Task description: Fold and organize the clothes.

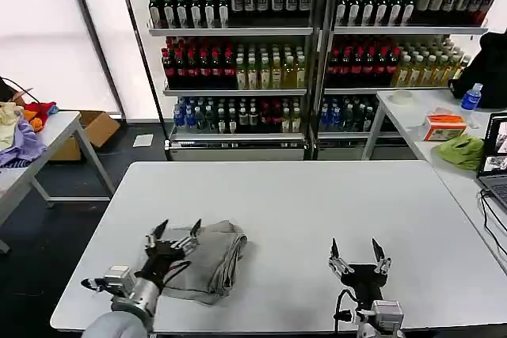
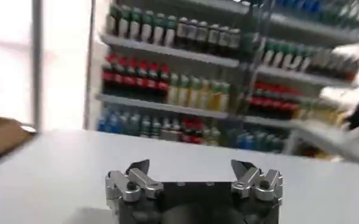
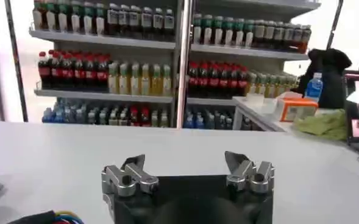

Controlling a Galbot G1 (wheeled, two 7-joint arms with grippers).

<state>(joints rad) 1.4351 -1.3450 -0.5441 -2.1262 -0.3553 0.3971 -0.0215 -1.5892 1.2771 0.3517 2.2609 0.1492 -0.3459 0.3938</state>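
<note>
We have the shirt (image 1: 207,260) lying as a folded grey bundle on the near left part of the table (image 1: 317,195), its long axis running near to far with a slight lean to the right. Our left gripper (image 1: 175,229) hovers at the bundle's left edge with its 2 fingers spread and nothing between them — the cloth lies just to their right and below. Our right gripper (image 1: 358,248) waits well apart on the near right, fingers also spread and empty. We judge the left arm far better placed for any tidying or final fold — the right would have to cross the table.
</note>
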